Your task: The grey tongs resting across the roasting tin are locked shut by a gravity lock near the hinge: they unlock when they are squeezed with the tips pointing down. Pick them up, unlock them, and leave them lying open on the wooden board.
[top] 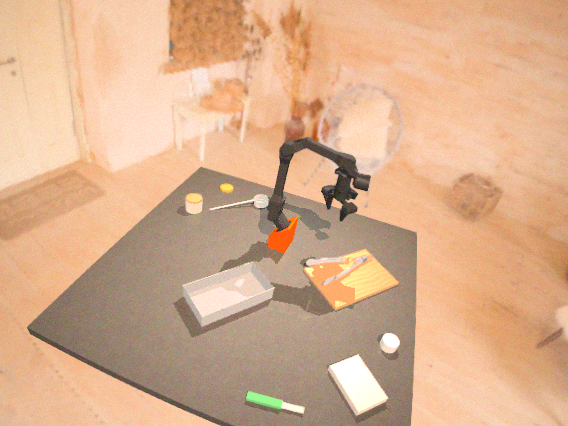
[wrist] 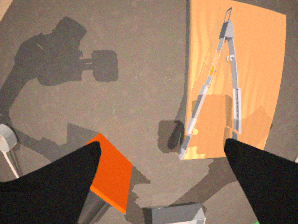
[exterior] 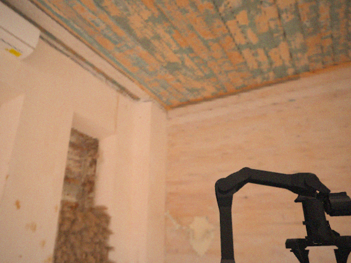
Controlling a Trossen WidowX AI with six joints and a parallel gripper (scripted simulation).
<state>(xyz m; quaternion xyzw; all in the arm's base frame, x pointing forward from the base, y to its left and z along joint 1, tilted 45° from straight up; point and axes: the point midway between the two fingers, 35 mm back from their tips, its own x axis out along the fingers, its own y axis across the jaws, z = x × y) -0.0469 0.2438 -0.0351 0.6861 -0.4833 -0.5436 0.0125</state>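
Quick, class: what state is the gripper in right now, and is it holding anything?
Gripper: open, holding nothing; the tongs lie spread on the board.

The arm [top: 300, 150] is matte black throughout, built of slim, smooth links joined by rounded, bulkier joint housings. Its lower link rises from an orange wedge-shaped base block [top: 283, 236]. A boxy black module with a short cylindrical body projecting sideways sits at the wrist [exterior: 321, 204]. The gripper [top: 338, 207] carries two black fingers, broad at the root and tapering to blunt points, mounted on a flat black crossbar. No cables, screws or markings can be made out at this resolution.
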